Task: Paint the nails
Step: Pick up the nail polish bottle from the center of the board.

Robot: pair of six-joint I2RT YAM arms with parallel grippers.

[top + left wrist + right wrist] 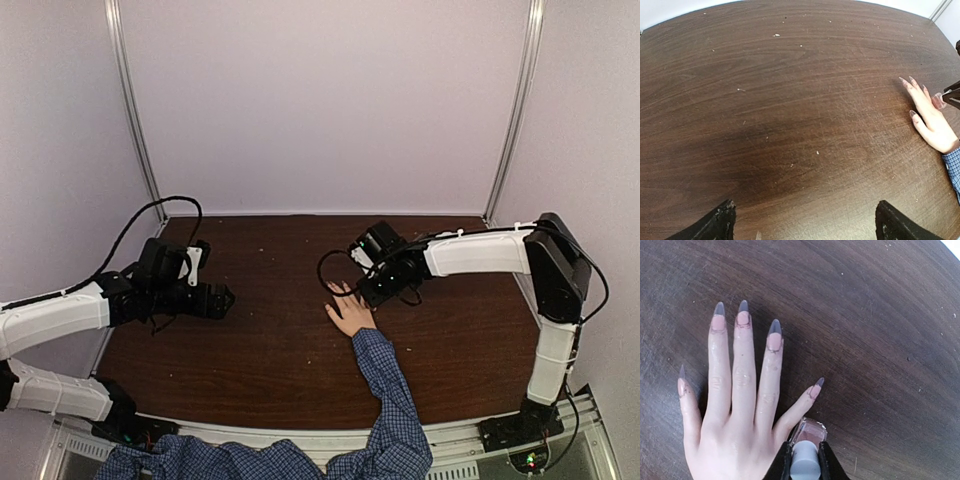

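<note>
While the right pincer sits clamped together on the pale grey cap of a small pinkish glass nail-polish bottle, the light-skinned hand lies flat, palm down, just ahead of its tips and a shade to one side. The bottle is tucked against the base of the little finger, and whether glass meets skin I cannot tell.

Out in front of the pincer fan the five nails: long, almond-pointed, glossy pink with smoky grey tips. The little finger's nail is nearest, just beyond the bottle. The thumb's is farthest off to the side.

From above, the pincer's black body sits beside the fingertips. A blue checked cloth sleeve trails back behind it toward the near edge, and a black cable loops beside the wrist.

Across the way, the left pincer has its jaws spread wide apart and grips nothing. Its rough black fingers frame the dark brown wood-grain table, which is scratched and dotted with pale specks. The hand lies well ahead of this pincer, off to its right.
</note>
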